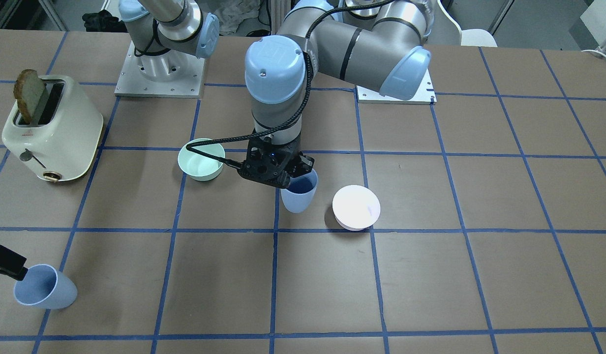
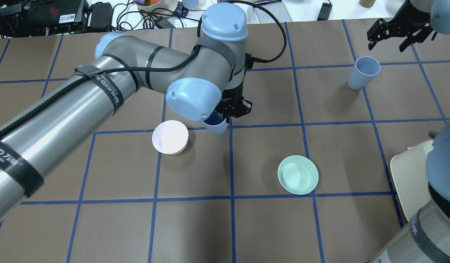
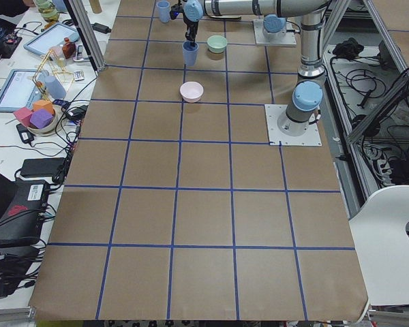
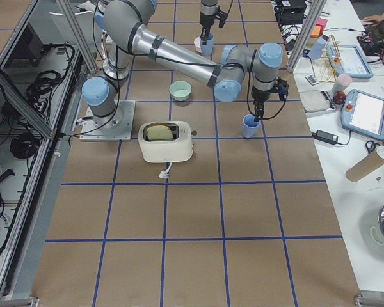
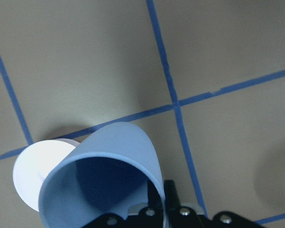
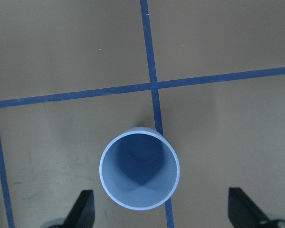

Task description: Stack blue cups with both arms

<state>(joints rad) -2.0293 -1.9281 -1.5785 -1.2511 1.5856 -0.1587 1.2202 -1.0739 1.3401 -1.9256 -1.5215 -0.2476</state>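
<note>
A brown counter [image 1: 431, 275] marked with a grid of blue tape lay in front of two silver-grey robot arms with light-blue joint caps. The left arm [image 2: 100, 91] reached out over the middle of the counter. Its black left tool [image 5: 162, 198] was closed narrowly on the rim of a blue cup [image 1: 297, 195], with one finger inside the wall and one outside. The cup hung mouth-up, slightly tilted. Its base was clear of the counter. Just beside this cup, on the robot's left, sat a pale pink-white bowl [image 2: 170, 137], apart from it. A mint-green bowl [image 2: 298, 174] sat on the robot's right of the cup, nearer the robot.

The second blue cup [image 2: 363, 73] stood upright and alone near the far right corner of the counter, just off a crossing of tape lines. The right tool [image 6: 162, 209] hovered above it, spread wide. In the right wrist view its two fingertips [image 6: 83, 209] stood well clear of the cup on either side, touching nothing. The cup's round mouth faced straight up at that camera.

A cream toaster [image 1: 52, 128] stood on the robot's right side of the counter, with a slice of brown bread [image 1: 30, 96] sticking up from one slot.
</note>
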